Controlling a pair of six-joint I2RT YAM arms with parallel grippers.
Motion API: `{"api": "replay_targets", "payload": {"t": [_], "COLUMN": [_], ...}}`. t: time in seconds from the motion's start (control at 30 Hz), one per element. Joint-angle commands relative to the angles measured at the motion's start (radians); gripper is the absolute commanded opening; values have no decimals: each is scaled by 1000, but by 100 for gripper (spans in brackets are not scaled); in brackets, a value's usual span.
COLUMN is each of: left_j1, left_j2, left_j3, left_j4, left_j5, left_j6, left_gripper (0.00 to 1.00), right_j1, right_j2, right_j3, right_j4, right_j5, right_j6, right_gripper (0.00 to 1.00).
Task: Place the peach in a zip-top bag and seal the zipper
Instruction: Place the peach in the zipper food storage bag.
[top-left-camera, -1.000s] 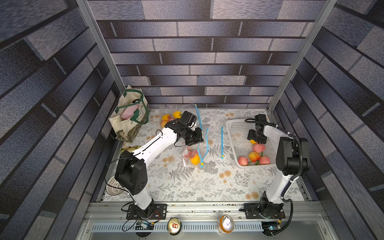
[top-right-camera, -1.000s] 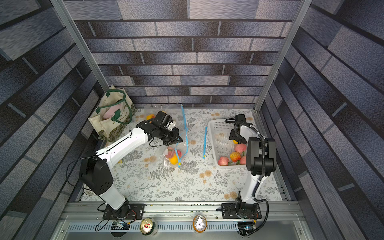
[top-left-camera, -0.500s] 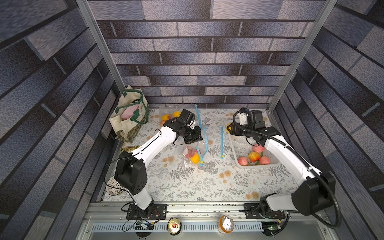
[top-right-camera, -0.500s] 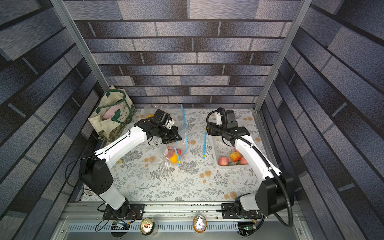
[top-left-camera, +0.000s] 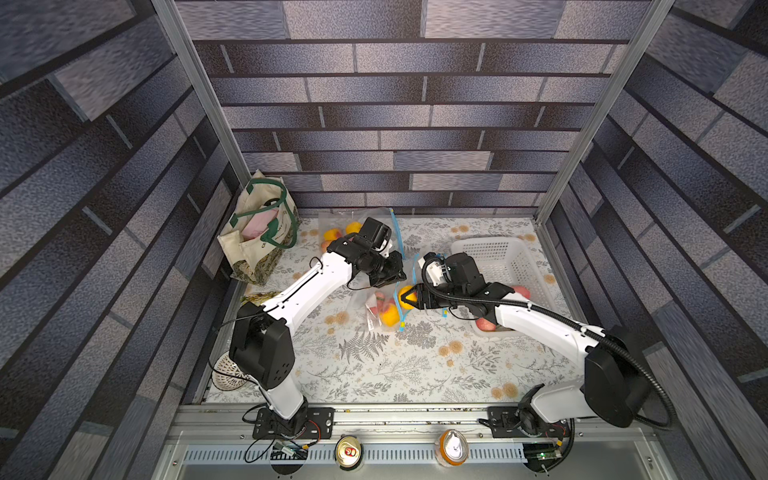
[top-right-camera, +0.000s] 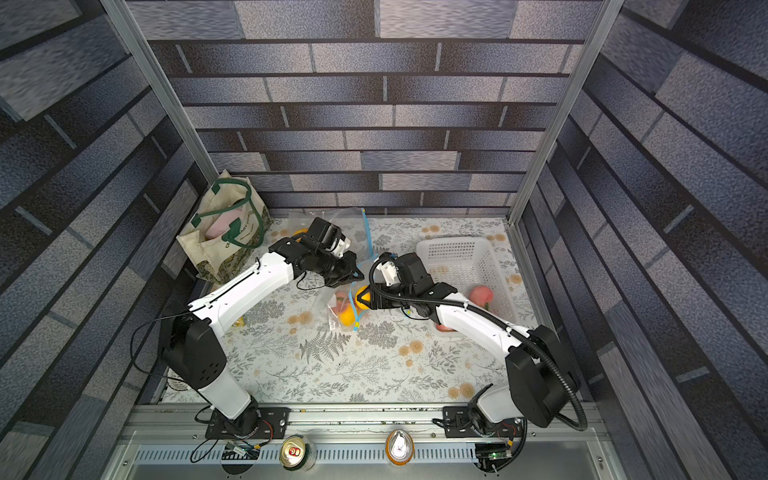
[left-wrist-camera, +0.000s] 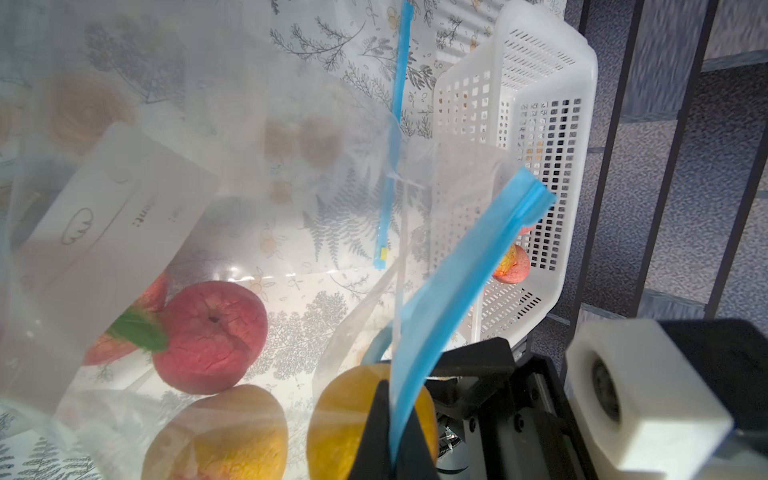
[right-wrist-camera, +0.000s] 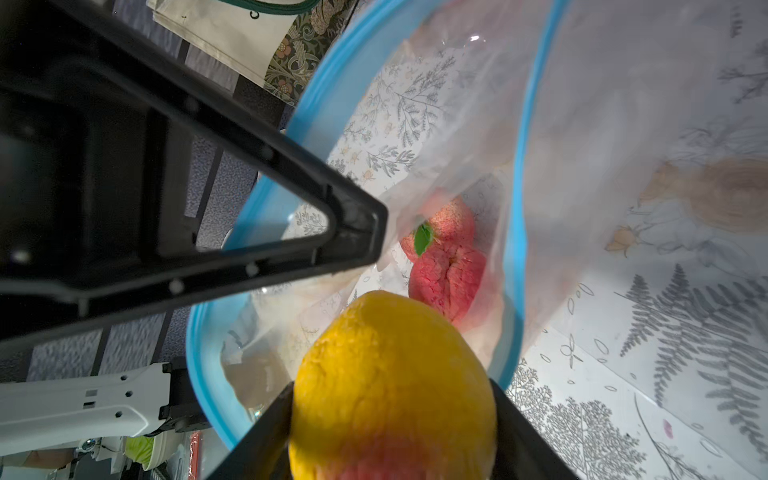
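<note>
Right wrist view: peach clasped in right gripper at zip-top bag mouth; left gripper pinching zipper

- The right end effector is at the bottom middle of the frame. Its two black fingers squeeze a yellow peach from both sides.
- Right behind the peach is the wide-open mouth of a clear zip-top bag, ringed by a blue zipper edge.
- Two red peaches lie inside the bag, mid-frame. A green leaf sits between them.
- The left end effector, big and black, comes in from the upper left. Its tip is at the blue zipper edge.
- The surface, printed with ferns and flowers, fills the right side.
- A cloth tote is at the top, and a white arm is at the lower left.
</note>
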Motion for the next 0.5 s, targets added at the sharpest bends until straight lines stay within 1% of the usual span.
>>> {"api": "replay_targets", "payload": {"t": [0.0,0.1,0.17,0.2,0.23,0.33,0.47], "left_j1": [-13,-18,-15,-14,-9,12,36], "left_j2": [-22,-36,-52,-61,-68,-77,-79], "left_j3": [25,22,17,16,15,-2,-48], "left_j4": [-26,-19,2,8,10,2,21], "left_j5": [15,26,46,50,50,43,45], "left_j6": [12,2,-18,-23,-26,-18,-12], "left_gripper": [0,0,0,0,0,0,0], "right_j1": [16,16,19,20,20,20,18], "right_j2": [30,60,87,95,101,70,-4], "right_j3": [41,68,91,101,101,159,250], "right_j4": [70,44,9,-10,-30,-96,-290], "right_j5": [7,39,51,63,70,91,194], "right_j6": [17,-10,-29,-35,-44,-66,-81], "right_gripper": [65,68,74,79,81,81,82]}}
